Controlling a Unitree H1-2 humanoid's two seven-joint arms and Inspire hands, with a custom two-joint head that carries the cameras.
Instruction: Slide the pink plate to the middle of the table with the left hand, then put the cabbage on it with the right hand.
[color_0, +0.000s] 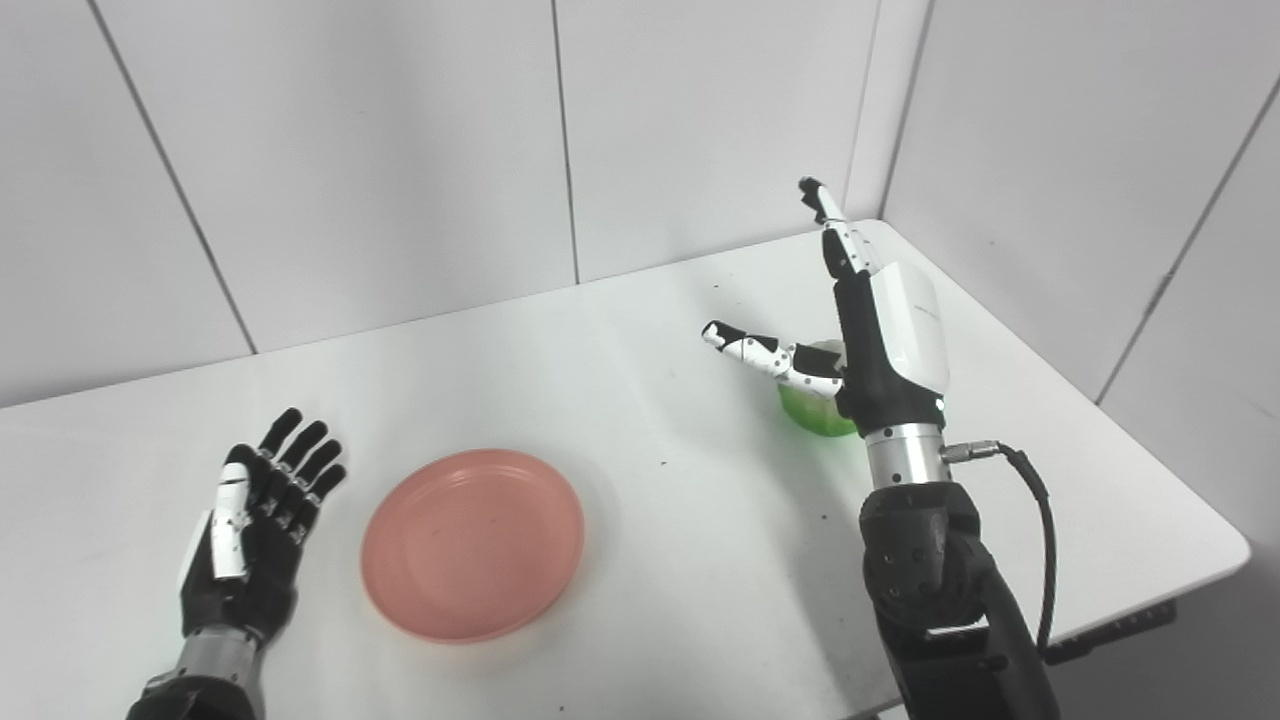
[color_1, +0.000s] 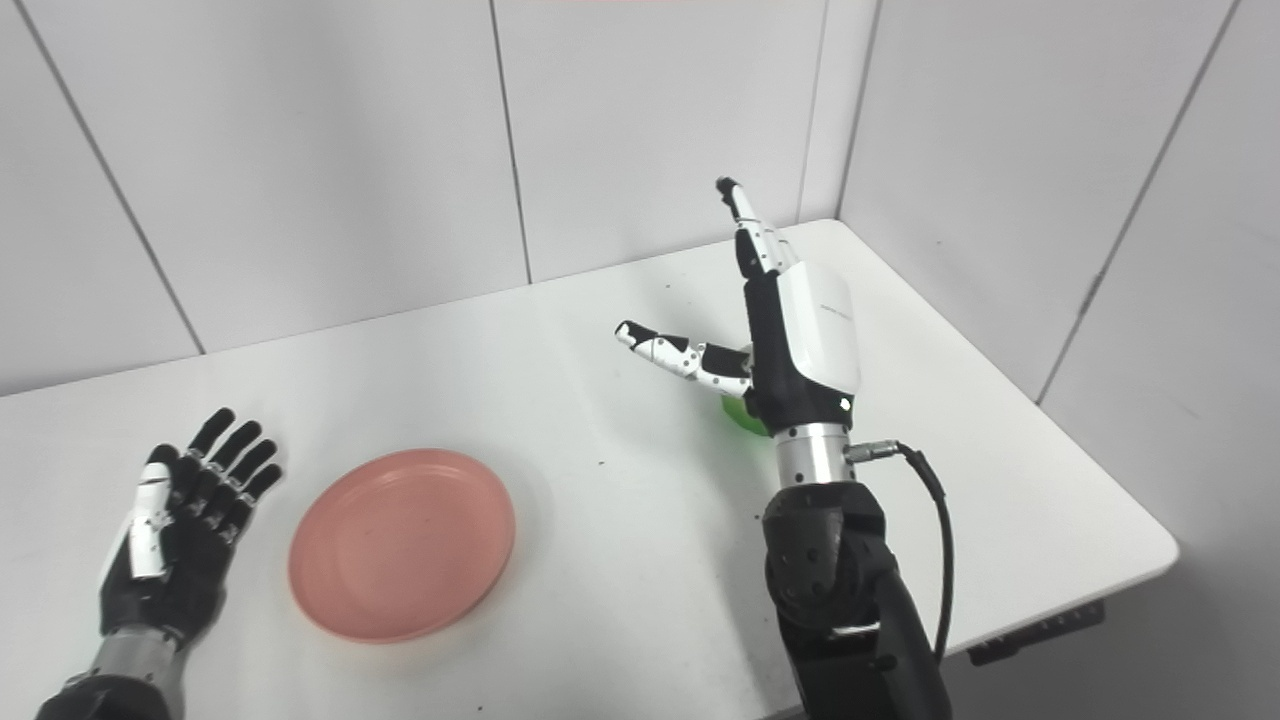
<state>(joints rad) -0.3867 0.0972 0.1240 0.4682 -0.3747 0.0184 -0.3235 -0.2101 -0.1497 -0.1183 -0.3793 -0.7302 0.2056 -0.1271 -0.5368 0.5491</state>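
Pink plate (color_0: 472, 542) lies beside the open-fingered left hand (color_0: 252, 530); open right hand (color_0: 880, 340) half-hides the cabbage (color_0: 815, 412).

Cabbage (color_0: 812, 412) mostly hidden behind the right hand (color_0: 880, 340); contact indiscernible.

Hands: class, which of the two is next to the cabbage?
The right hand, open and raised by the green cabbage; the left hand lies beside the pink plate.

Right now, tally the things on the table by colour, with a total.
Pink: 1, the plate
Green: 1, the cabbage, partly hidden behind the open right hand
Total: 2
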